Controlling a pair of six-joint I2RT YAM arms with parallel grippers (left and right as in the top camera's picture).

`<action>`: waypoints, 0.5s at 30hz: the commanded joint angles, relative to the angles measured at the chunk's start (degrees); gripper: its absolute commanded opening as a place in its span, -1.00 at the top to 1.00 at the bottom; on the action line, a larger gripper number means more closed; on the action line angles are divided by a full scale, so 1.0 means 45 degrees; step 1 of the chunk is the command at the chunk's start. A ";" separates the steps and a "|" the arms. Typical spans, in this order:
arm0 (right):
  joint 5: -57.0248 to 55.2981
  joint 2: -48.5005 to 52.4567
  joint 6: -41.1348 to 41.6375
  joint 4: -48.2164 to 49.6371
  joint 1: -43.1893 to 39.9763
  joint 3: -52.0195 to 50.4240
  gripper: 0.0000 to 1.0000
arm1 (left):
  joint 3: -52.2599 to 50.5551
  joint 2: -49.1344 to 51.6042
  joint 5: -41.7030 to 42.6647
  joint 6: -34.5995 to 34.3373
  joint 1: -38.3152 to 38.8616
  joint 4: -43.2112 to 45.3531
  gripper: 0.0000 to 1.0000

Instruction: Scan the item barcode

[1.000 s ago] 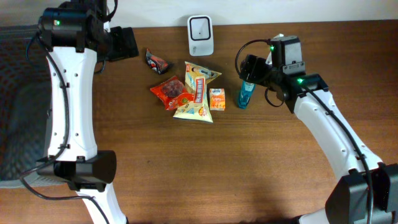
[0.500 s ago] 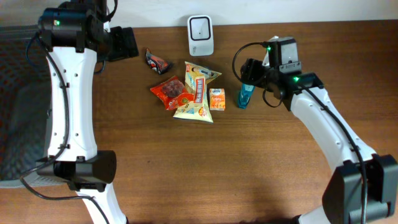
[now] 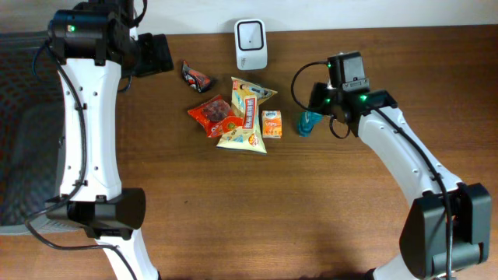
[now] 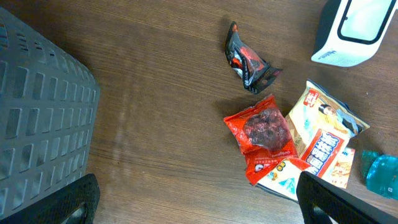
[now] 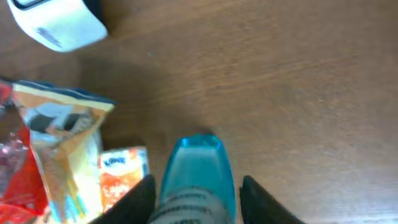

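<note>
Far left: one grey mesh basket (image 4: 37, 106). Left gripper (image 4: 199, 202) hovers above the table, fingers spread wide, holding nothing. Centre cluster: one crumpled black wrapper (image 3: 197, 76), one red snack packet (image 3: 212, 115), apparently two overlapping pale yellow snack bags (image 3: 249, 97), one small orange carton (image 3: 271, 124). One white barcode scanner (image 3: 251, 43) at the far edge. Right of the carton: one clear blue plastic bottle (image 3: 309, 122), between the right gripper (image 5: 199, 199) fingers; cannot tell whether they clamp it.
</note>
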State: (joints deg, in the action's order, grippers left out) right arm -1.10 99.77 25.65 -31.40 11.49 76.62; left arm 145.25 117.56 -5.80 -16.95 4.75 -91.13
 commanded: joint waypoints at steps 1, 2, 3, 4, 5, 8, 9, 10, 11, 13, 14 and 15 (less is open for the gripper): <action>-0.0578 0.0131 0.0019 -0.0461 -0.0466 0.0180 0.29 | -0.0019 0.0015 0.0092 -0.0083 0.0024 -0.0015 -0.98; -0.0583 0.0131 -0.0005 -0.0612 -0.0544 0.0180 0.29 | -0.0019 0.0015 0.0092 -0.0083 0.0024 -0.0010 -0.98; -0.0573 0.0126 -0.0306 -0.0772 -0.0661 0.0180 0.28 | -0.0019 0.0015 0.0092 -0.0083 0.0024 -0.0010 -0.98; -0.0588 0.0126 -0.0515 -0.0918 -0.0782 0.0180 0.28 | -0.0019 0.0015 0.0092 -0.0083 0.0024 -0.0015 -0.98; -0.0588 0.0131 -0.0573 -0.1073 -0.0913 0.0180 0.28 | -0.0019 0.0015 0.0092 -0.0083 0.0024 -0.0015 -0.98; -0.0578 0.0155 -0.0646 -0.1768 -0.1496 0.0126 0.28 | -0.0019 0.0015 0.0092 -0.0078 0.0024 -0.0015 -0.98; -0.0578 0.0189 -0.0651 -0.2025 -0.1763 0.0010 0.28 | -0.0019 0.0015 0.0092 -0.0083 0.0024 -0.0015 -0.98; -0.0578 0.0199 -0.0651 -0.2273 -0.1982 -0.0155 0.28 | -0.0019 0.0015 0.0097 -0.0083 0.0024 -0.0015 -0.98; -0.0573 0.0199 -0.0646 -0.2521 -0.2089 -0.0291 0.28 | -0.0019 0.0015 0.0092 -0.0078 0.0024 -0.0015 -0.98; -0.0321 0.0199 -0.0636 -0.2963 -0.2118 -0.0583 0.29 | -0.0019 0.0015 0.0097 -0.0083 0.0024 -0.0015 -0.98; -0.0136 0.0199 -0.0593 -0.2934 -0.2118 -0.0845 0.28 | -0.0019 0.0015 0.0092 -0.0083 0.0024 -0.0015 -0.98; -0.0141 0.0199 -0.0515 -0.2812 -0.2118 -0.1190 0.28 | -0.0019 0.0015 0.0092 -0.0078 0.0024 -0.0015 -0.98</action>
State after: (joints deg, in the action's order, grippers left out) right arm -0.69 98.52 24.23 -41.89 1.89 77.06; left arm 145.25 117.56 -5.80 -16.95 4.75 -91.13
